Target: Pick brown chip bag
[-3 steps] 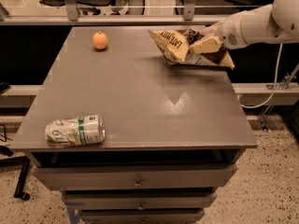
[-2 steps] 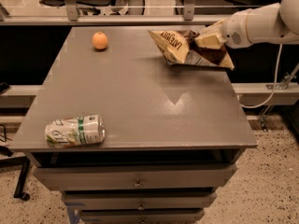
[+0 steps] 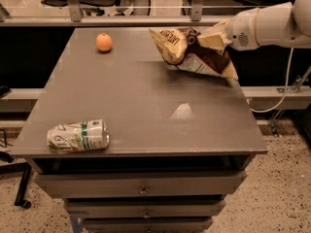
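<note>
Grey flat-topped bench [image 3: 146, 96], with a stack of grey drawers [image 3: 141, 183] under its front edge. Its top spreads below the hand and away from it toward the camera and the camera's left.

White, smooth-shelled robot arm [image 3: 272, 25]. It reaches in from the camera's right, behind the hand, above the bench's far right corner.

Crinkled foil brown chip bag [image 3: 194, 57], dark brown and pale yellow with dark lettering. It hangs tilted directly beneath the hand and to its camera-left, and its lower right corner juts past the bench's right edge. A shadow lies under it. Whether its lowest point touches the top cannot be told.

White-and-green crushed drink can [image 3: 77, 136]. It lies on its side at the near left corner, well apart from the hand.

Pale two-finger hand [image 3: 214, 39], at the tip of the arm. It is clenched on the bag's upper right edge.

Small round orange fruit [image 3: 104, 42]. It rests on the far side of the bench, level with the hand and well to its camera-left.
</note>
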You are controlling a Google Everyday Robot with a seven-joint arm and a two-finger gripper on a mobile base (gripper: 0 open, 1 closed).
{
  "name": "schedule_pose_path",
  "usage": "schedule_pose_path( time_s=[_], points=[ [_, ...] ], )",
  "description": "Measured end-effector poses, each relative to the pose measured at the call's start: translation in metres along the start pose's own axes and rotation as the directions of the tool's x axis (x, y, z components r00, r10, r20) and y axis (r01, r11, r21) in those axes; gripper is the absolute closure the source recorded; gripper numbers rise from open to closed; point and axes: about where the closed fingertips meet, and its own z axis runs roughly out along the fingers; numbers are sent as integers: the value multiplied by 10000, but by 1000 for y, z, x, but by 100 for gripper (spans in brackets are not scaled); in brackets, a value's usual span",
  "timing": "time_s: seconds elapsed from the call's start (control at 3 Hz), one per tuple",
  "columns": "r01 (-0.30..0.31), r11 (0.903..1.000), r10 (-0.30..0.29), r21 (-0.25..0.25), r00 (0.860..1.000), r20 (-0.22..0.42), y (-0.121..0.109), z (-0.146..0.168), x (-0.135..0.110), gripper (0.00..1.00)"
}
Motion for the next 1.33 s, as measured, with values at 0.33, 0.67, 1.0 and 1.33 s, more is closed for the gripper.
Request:
schedule_pose_path(
  time_s=[0.33,0.67,1.0,1.33],
  points=[
    [42,9997,-35,-228,9995,327,8,-2,-11,100],
    [-17,9993,40,-371,9982,598,11,-9,-28,100],
    [-326,9988,364,-367,9935,1078,11,-34,-51,100],
    [-580,9977,632,-342,9817,1794,16,-62,-78,100]
  ],
)
